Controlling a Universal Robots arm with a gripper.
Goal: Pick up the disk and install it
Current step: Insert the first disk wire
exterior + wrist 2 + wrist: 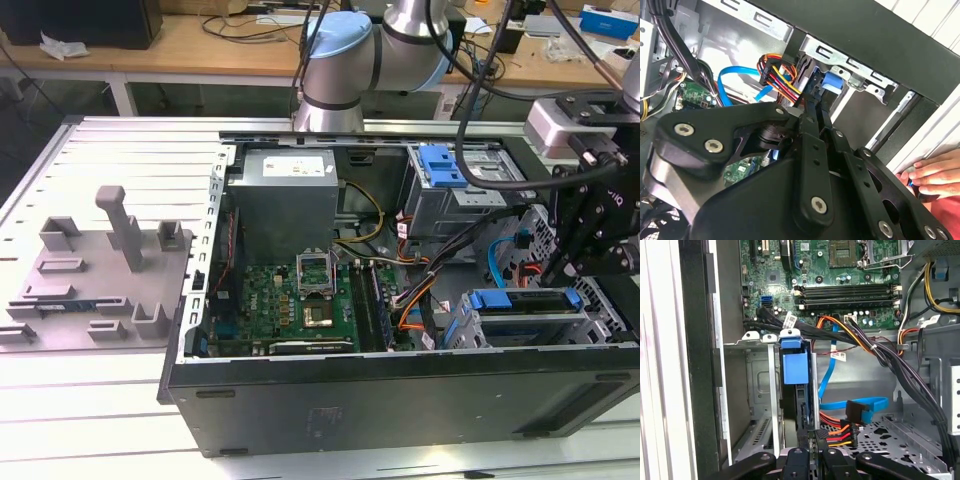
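Observation:
The disk [525, 300], silver with a blue rail frame, stands on edge in the drive cage at the case's front corner, on the exterior view's right. My gripper [585, 262] hangs at the disk's right end. In the first wrist view the disk [799, 405] runs edge-on from its blue end piece back to my gripper [812, 440]. The black fingers [811, 107] lie close together and reach toward the disk's blue frame [832, 80], shut on the disk's near end.
The open computer case [400, 390] holds a motherboard [300, 300], a power supply [283, 200] and orange and blue cable bundles [855, 415] beside the cage. A grey holder with posts [100, 270] lies outside the case. A person's hand [935, 175] is beyond the case edge.

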